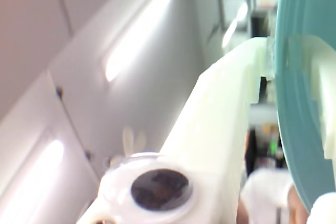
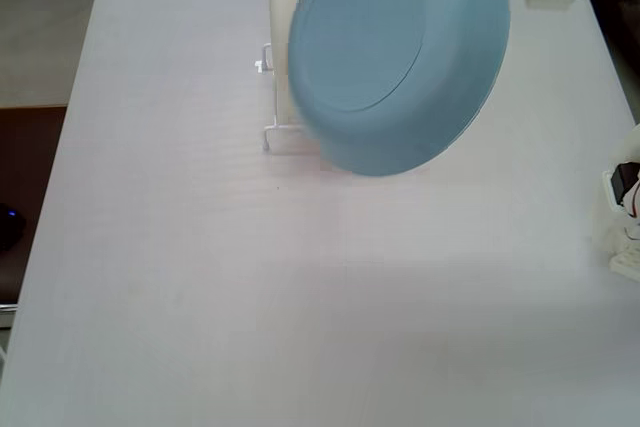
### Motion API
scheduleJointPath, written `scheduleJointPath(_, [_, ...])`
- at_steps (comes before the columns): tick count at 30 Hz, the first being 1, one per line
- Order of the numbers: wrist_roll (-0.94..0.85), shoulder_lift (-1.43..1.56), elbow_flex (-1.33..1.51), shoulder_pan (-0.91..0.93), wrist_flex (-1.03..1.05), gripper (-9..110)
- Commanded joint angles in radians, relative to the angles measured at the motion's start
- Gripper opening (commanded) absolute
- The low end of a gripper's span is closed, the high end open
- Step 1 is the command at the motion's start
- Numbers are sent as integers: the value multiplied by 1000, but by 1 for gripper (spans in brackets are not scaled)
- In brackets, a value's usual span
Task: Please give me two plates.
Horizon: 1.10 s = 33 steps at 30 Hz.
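We're gripping the light blue plate (image 2: 395, 57) by its rim, gripper (image 1: 294, 72) fingers clamped on its edge, held high over the table (image 2: 180, 277) and hiding the rack (image 2: 272, 97). Yellow plate not visible. We're advising slow travel, wrist steady, so it doesn't slip.

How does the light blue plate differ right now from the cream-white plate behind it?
The light blue plate is held up off the table, gripped at its rim by the pincer; the cream-white plate stands on edge in the wire rack. The blue one shows its whole inner face; the cream one shows only a narrow edge. Colour differs.
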Motion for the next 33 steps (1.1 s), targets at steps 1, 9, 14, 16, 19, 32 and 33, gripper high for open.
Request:
scheduleJointPath(1, [-12,71,86,-41,-212,-1])
scheduleJointPath(9, [-52,25,249,-57,-523,-1])
scheduleJointPath(14, [-84,-17,250,-57,-600,-1])
scheduleJointPath(16, [-94,-29,250,-54,-624,-1])
scheduleJointPath(19, [-106,-49,250,-51,-666,-1])
scheduleJointPath(32, [-123,-94,250,-41,-741,-1])
scheduleJointPath(33, [-123,-94,250,-41,-741,-1])
